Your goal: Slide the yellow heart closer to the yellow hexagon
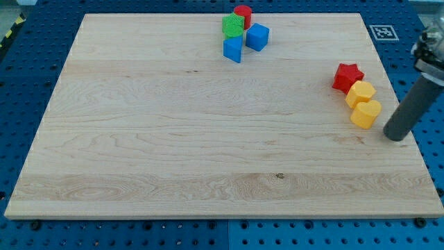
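The yellow heart (pixel 365 113) lies near the board's right edge, touching the yellow hexagon (pixel 361 93) just above it. A red star (pixel 347 76) sits against the hexagon's upper left. My tip (pixel 395 136) rests on the board just right of the heart and slightly below it, a small gap away. The dark rod rises from it toward the view's upper right.
A cluster at the view's top centre holds a red cylinder (pixel 243 14), a green block (pixel 233 26), a blue cube (pixel 257 37) and another blue block (pixel 234 48). The wooden board (pixel 208 139) ends just right of my tip. A marker tag (pixel 383 32) lies off the board's top right corner.
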Available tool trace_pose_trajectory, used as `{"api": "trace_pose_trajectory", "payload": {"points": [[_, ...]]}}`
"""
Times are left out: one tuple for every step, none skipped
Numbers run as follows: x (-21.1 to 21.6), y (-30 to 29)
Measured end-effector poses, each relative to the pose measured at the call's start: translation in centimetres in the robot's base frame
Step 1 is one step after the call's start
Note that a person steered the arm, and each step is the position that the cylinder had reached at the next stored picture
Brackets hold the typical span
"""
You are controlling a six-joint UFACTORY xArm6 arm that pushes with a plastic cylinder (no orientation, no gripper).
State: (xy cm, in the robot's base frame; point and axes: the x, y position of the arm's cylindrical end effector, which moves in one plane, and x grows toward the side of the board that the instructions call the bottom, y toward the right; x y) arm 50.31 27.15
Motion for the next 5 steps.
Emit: {"api": "trace_pose_trajectory", "payload": {"points": [[0.0,1.0],[-0.5,1.0],[-1.3,-0.1],[-2.0,-2.4],[-4.1,-5.2]]}}
